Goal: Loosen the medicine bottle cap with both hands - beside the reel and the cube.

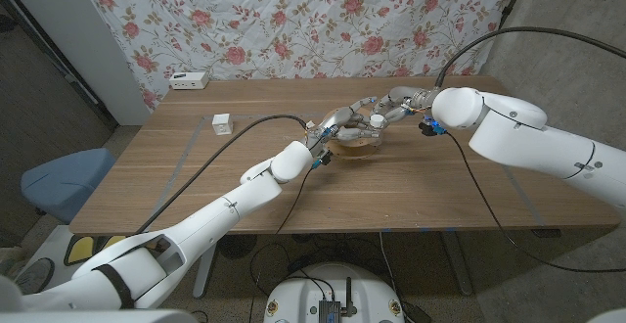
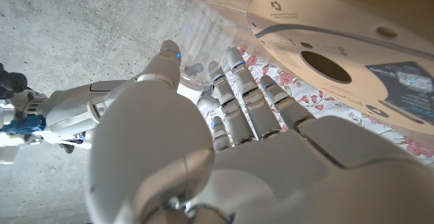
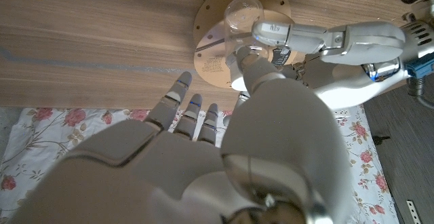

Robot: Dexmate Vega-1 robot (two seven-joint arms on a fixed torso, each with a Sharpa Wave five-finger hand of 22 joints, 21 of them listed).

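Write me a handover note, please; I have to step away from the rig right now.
Left hand: holds the clear plastic medicine bottle between thumb and fingers.
Right hand: thumb at the white cap; whether it grips the cap is unclear.
Things: the bottle is held over the round tan reel mid-table; the small white cube stands apart, on the robot's left.
Done: both hands are on the bottle.
Left: the cap looks on; twist it loose.
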